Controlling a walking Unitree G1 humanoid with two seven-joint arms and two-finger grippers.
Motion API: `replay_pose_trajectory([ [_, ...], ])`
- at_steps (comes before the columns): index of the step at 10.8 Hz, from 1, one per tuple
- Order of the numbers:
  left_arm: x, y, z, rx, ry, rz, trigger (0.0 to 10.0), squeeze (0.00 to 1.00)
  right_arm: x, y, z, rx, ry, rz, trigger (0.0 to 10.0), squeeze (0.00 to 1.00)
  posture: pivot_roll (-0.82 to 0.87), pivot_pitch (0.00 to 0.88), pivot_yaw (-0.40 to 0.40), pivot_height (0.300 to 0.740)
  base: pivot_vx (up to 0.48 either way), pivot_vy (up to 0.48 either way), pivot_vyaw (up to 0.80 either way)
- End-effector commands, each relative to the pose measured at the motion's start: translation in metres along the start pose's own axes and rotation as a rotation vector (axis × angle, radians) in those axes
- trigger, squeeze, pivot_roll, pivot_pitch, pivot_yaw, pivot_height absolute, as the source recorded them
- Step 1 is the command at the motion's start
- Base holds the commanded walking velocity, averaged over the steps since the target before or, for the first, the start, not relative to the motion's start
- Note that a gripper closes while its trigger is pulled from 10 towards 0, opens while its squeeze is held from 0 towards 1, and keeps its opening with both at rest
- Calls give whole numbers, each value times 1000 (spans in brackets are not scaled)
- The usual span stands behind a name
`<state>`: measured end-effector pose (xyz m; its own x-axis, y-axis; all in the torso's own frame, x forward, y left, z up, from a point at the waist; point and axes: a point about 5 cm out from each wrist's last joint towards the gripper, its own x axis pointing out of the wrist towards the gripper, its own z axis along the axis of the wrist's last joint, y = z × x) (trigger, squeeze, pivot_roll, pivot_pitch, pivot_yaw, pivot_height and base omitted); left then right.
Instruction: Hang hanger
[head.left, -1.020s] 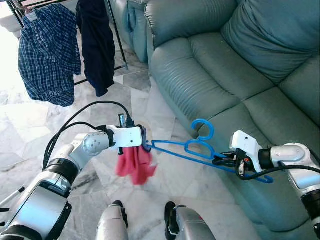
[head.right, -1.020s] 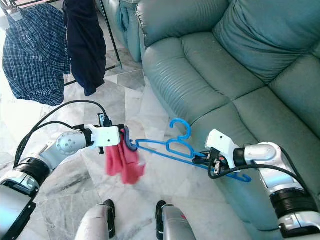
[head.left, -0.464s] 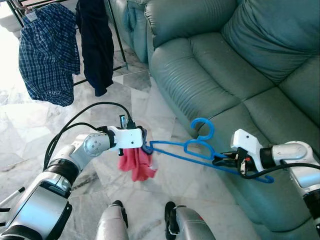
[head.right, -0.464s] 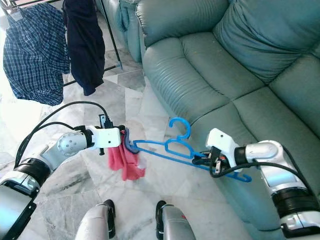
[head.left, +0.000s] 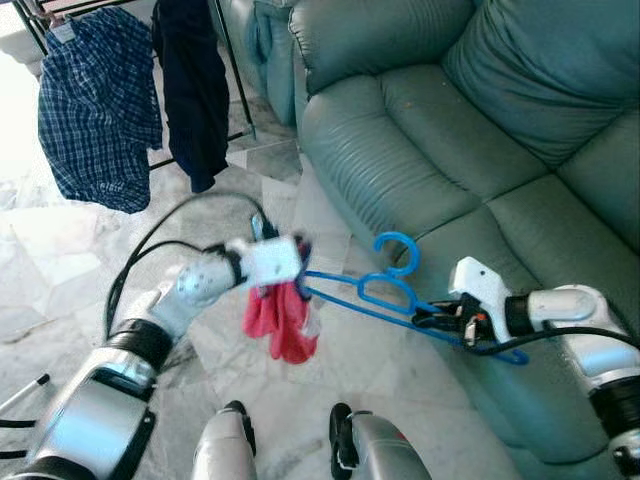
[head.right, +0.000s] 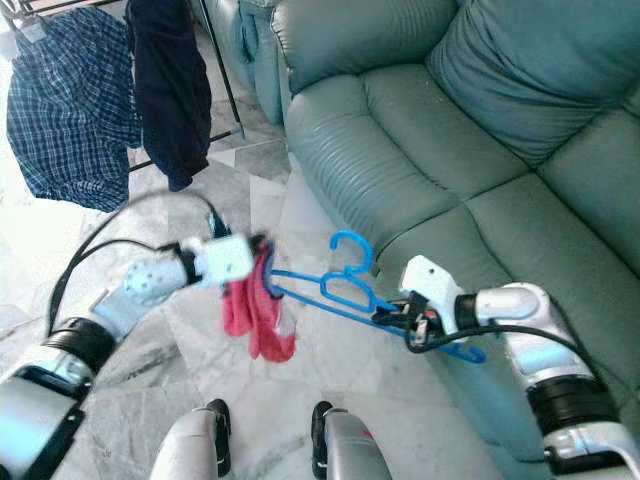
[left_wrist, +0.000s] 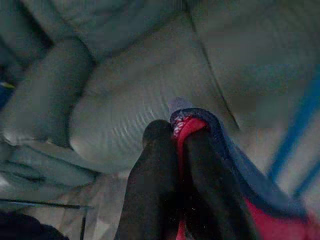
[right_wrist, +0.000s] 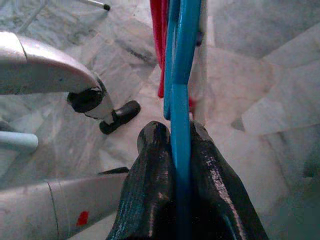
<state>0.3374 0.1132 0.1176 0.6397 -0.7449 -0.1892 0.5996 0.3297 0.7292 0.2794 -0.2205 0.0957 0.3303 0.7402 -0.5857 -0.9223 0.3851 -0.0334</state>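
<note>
A blue plastic hanger (head.left: 390, 296) is held level above the marble floor, in front of the green sofa. My right gripper (head.left: 432, 318) is shut on its upper bar near the right end; the right wrist view shows both fingers (right_wrist: 155, 190) clamped on the blue bar (right_wrist: 181, 120). A red garment (head.left: 282, 320) with a dark blue edge hangs at the hanger's left end. My left gripper (head.left: 298, 272) is shut on the garment's top edge, and the left wrist view shows the red cloth (left_wrist: 186, 131) pinched between its fingers (left_wrist: 152, 170).
The green leather sofa (head.left: 480, 130) spans the right and back. A drying rack at the back left carries a blue plaid shirt (head.left: 95, 110) and a dark garment (head.left: 192, 90). My own feet (head.left: 290, 440) stand on the marble floor (head.left: 60, 260).
My left gripper has risen and moved right with the red garment, blurred by motion. The hanger and right gripper have shifted slightly left.
</note>
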Motion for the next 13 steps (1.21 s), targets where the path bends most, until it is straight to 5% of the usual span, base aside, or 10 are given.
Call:
replay_pose_trajectory([
  [1, 2, 6, 10, -31, -52, 32, 10000, 0, 4, 5, -6, 9, 18, 16, 10000, 0, -20, 214, -49, 740, 0, 0, 0],
  [3, 5, 27, 35, -156, -179, 135, 10000, 0, 16, 7, -19, 84, 17, -30, 10000, 0, -17, 213, -49, 740, 0, 0, 0],
  [5, 6, 33, 60, -205, -289, 120, 10000, 0, 25, -15, -23, 160, -13, -301, 10000, 0, -14, 212, -52, 740, 0, 0, 0],
  [7, 4, 27, 62, -214, -294, 93, 10000, 0, 17, -47, -7, 268, -132, -650, 10000, 0, -10, 211, -51, 740, 0, 0, 0],
  [9, -1, 15, 47, -186, -206, 59, 10000, 0, 13, -54, 15, 220, -259, -666, 10000, 0, -9, 210, -50, 740, 0, 0, 0],
  [10, -2, 11, 46, -193, -195, 42, 10000, 0, 7, -60, 12, 215, -233, -728, 10000, 0, -17, 210, -48, 740, 0, 0, 0],
  [12, 4, 3, 62, -215, -251, 26, 10000, 0, 2, -67, 10, 315, -295, -843, 10000, 0, -17, 210, -48, 740, 0, 0, 0],
  [13, 10, -10, 69, -221, -264, 6, 10000, 0, 0, -74, 24, 409, -432, -920, 10000, 0, -14, 208, -42, 740, 0, 0, 0],
])
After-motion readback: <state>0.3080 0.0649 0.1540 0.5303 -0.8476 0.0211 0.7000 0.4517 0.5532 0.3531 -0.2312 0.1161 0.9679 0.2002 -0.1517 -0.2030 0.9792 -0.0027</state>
